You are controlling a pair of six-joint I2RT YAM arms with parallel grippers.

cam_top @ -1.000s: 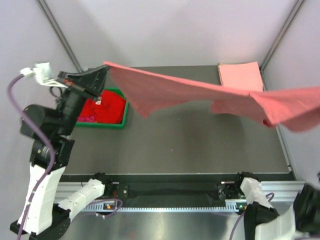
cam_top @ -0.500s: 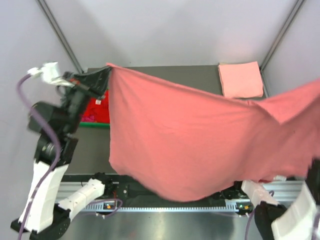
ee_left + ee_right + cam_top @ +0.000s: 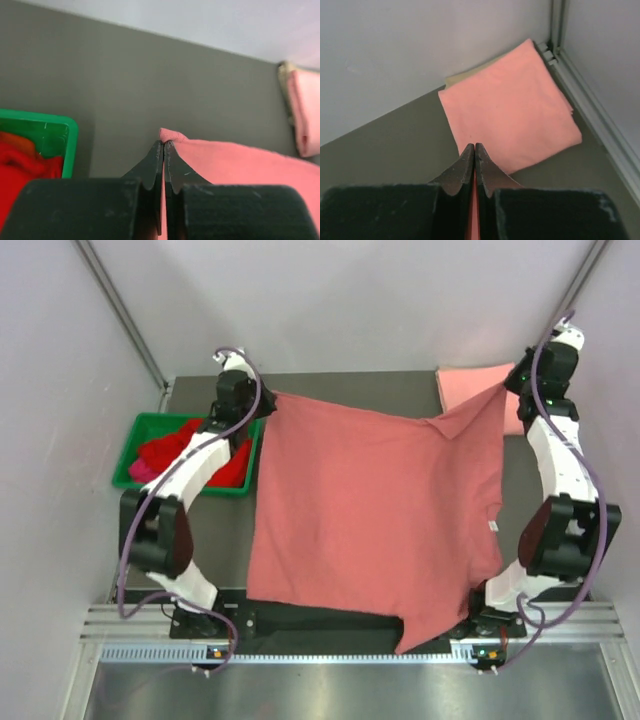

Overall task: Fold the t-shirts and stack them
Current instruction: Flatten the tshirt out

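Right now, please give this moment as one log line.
left claw: shut on rose t-shirt far-left corner | right claw: shut on far-right corner | folded pink t-shirt: back-right

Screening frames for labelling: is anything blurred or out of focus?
Top external: evenly lit, the spread t-shirt crisp. Left wrist: left gripper soft near the lens, green bin sharper. Right wrist: right gripper likewise soft, folded t-shirt clear.

**Top view:** fixed above and behind the near edge, looking down on the whole worktop (image 3: 350, 388).
**Left wrist view:** close over its fingers (image 3: 151, 165), facing the far edge; shares bin (image 3: 55, 134) and spread tee (image 3: 240, 160) with the top view.
**Right wrist view:** close, facing the far right corner.
**Folded tee** (image 3: 512, 117): in all three.
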